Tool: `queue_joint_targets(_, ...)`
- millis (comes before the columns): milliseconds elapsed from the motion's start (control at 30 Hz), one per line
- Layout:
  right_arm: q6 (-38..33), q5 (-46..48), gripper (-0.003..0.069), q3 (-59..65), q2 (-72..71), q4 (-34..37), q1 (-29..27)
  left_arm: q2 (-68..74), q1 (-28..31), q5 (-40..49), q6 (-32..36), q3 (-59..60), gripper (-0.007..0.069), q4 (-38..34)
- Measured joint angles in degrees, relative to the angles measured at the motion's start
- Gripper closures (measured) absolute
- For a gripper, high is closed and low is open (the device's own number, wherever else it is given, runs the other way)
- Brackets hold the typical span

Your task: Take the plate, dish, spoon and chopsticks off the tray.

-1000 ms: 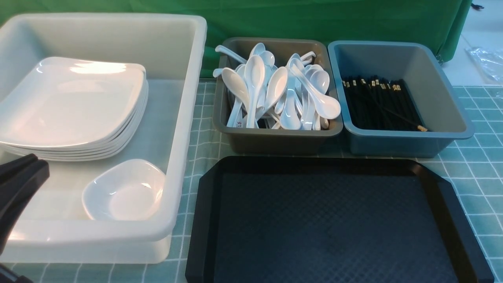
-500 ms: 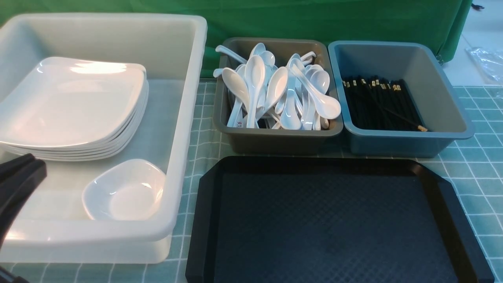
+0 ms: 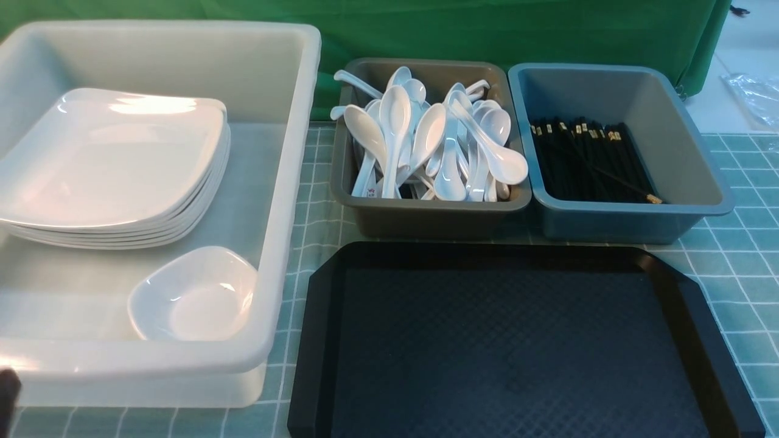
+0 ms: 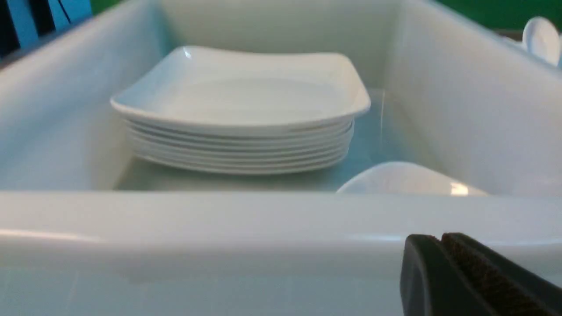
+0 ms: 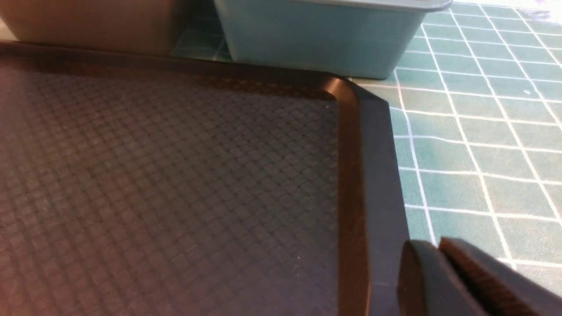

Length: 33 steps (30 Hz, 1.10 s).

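The black tray (image 3: 487,250) lies at the front centre with nothing on its floor; the right wrist view shows its textured floor (image 5: 175,175). The plate (image 3: 115,158) tops a stack in the white bin, also in the left wrist view (image 4: 246,92). The dish (image 3: 195,295) sits in the same bin in front of the stack (image 4: 408,180). Several white spoons (image 3: 426,146) fill the grey bin; black chopsticks (image 3: 584,161) lie in the blue-grey bin. My left gripper (image 4: 441,239) is shut and empty, outside the white bin's near wall. My right gripper (image 5: 439,245) is shut and empty by the tray's right rim.
The large white bin (image 3: 286,182) stands at the left, the grey bin (image 3: 426,222) and blue-grey bin (image 3: 608,225) behind the tray. A green checked cloth (image 3: 742,286) covers the table; a green backdrop hangs behind.
My left gripper has drawn back from over the white bin's near left corner, towards me, and almost out of the front view. Nothing else moved.
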Motion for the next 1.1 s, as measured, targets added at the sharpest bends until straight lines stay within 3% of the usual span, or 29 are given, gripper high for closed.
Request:
queue_joint_targets(133,0.0,-0.1,0.0570,0.0,0.0,0.1,0.0,-0.1,0.4,2.9,-0.2,0.4,0.0612,-1.4)
queue_joint_targets(1100,0.0,0.0,0.0528,0.0,0.0,0.1,0.0,-0.1,0.4,1.8,-0.3,0.4,0.0612,-2.0)
